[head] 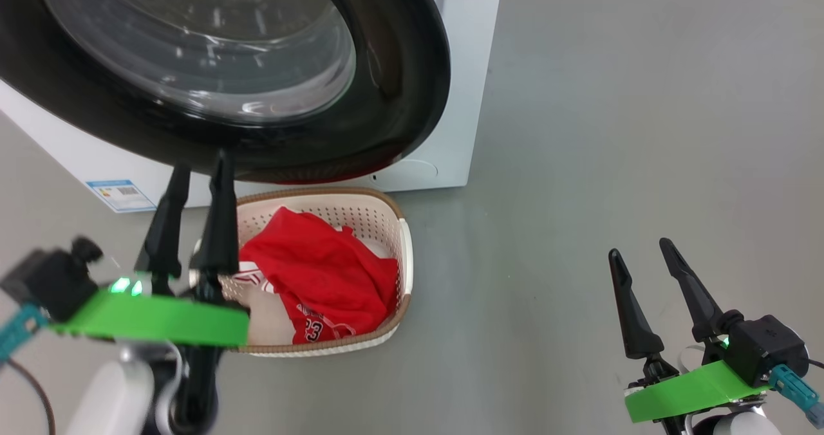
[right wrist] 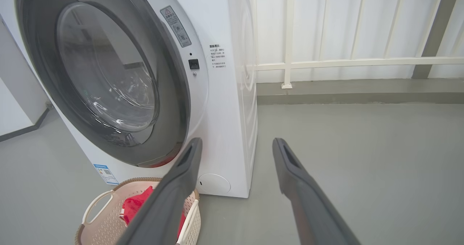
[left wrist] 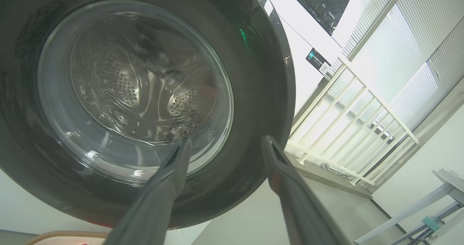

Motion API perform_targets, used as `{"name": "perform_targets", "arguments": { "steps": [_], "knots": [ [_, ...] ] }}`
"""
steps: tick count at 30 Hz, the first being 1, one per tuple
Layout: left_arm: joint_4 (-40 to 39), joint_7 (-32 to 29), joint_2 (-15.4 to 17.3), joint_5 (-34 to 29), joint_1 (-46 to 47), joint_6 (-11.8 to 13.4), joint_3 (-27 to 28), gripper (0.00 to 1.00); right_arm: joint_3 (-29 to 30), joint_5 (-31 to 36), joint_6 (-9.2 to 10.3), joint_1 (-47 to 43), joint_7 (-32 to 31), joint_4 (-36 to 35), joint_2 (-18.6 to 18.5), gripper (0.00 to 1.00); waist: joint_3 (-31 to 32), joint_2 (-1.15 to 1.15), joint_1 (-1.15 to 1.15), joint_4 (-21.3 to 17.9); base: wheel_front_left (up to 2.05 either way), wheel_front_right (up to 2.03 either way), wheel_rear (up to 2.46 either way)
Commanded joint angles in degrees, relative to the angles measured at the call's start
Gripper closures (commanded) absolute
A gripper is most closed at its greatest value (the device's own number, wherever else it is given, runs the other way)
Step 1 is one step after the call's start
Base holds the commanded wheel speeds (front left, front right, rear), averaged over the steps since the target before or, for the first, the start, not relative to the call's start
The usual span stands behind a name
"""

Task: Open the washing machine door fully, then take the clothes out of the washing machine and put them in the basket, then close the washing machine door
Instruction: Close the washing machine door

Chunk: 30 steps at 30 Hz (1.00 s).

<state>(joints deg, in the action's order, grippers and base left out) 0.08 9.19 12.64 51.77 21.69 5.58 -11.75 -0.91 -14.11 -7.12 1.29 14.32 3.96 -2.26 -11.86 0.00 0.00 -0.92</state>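
In the head view the clothes (head: 322, 274) lie in the basket (head: 404, 248) below the washing machine door (head: 399, 100), the left gripper (head: 201, 163) spread and empty before its rim, the right gripper (head: 639, 248) spread and empty over the floor (head: 579, 165); the left wrist view faces the door's glass; the right wrist view shows the door lying against the washing machine (right wrist: 232, 111).

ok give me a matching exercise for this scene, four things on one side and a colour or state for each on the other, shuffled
Things:
1. washing machine door
2. clothes
3. basket
4. right pincer

Colour or state:
a. open and empty, over the grey floor
b. red with white lettering, lying in a heap
c. glossy black rim around clear glass
d. cream with a brown rim, standing on the floor

Pairs: 1-c, 2-b, 3-d, 4-a
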Motion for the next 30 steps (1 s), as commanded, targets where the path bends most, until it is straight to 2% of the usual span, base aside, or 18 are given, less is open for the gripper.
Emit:
{"name": "perform_targets", "arguments": {
  "steps": [1,7,15,19,24,30],
  "knots": [
    [-2.6,1.6,2.2,-2.7,-1.0,0.7,1.2,0.0,-1.2,-0.2,-0.36,0.0,0.7,-1.3,-0.6,0.0,1.1,0.0,0.0,0.4,0.0,0.0,0.0],
    [-5.9,4.6,3.1,-11.7,-7.4,3.9,-0.8,0.0,-1.2,0.0,-0.36,-0.7,0.7,-1.2,-0.6,0.0,3.3,0.0,0.0,0.5,0.0,0.0,0.0],
    [-5.9,5.6,4.3,-21.3,-13.1,7.5,-1.5,0.0,-1.1,0.7,-0.36,-2.2,0.7,-1.1,-0.6,0.0,7.0,0.0,0.0,0.6,0.0,0.0,0.0],
    [-6.3,5.8,4.8,-25.4,-15.6,7.9,-1.2,0.0,-1.1,1.3,-0.36,-3.0,0.7,-1.3,-0.6,0.0,8.2,0.0,0.0,0.7,0.0,0.0,0.0],
    [-6.8,5.8,3.4,-29.2,-19.5,8.4,0.2,0.0,-1.0,1.3,-0.36,-4.3,0.7,-1.4,-0.6,0.0,9.7,0.0,0.0,0.9,0.0,0.0,0.0],
    [-8.7,5.8,2.2,-33.6,-23.0,7.5,1.4,0.0,-0.9,1.1,-0.36,-5.1,0.7,-1.5,-0.6,0.0,10.8,0.0,0.0,0.7,0.0,0.0,0.0]
  ]
}}
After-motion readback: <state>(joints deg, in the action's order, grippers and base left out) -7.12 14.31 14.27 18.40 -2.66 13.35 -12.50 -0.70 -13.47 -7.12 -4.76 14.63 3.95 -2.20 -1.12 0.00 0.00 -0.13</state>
